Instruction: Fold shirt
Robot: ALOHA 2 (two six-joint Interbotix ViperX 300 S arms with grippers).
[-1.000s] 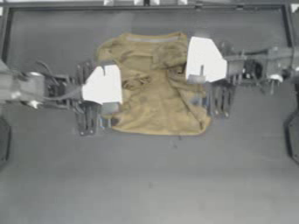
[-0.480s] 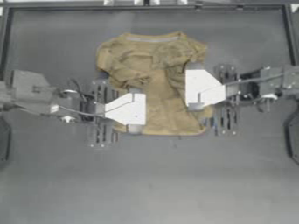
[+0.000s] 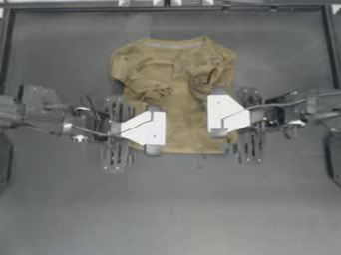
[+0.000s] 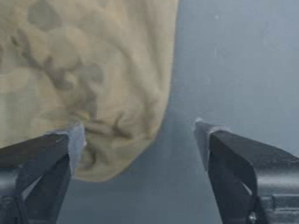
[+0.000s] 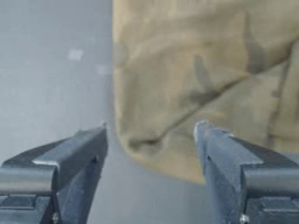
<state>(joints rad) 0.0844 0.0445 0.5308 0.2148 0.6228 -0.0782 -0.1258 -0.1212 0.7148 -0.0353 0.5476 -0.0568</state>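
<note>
The shirt [image 3: 174, 94] lies on the dark table [image 3: 173, 209], collar toward the far edge, its lower part narrowed between the 2 grippers. The left gripper [image 3: 152, 128] hangs over the lower left hem corner, jaws spread wide, 1 over cloth and 1 over bare table. The right gripper [image 3: 218, 113] sits over the lower right edge, jaws likewise apart. The tan fabric is blotched brown, rumpled and bunched across the chest, with a pale grey collar band.

Shirt [image 3: 174, 84] bottom corners hidden under both claws.
</note>
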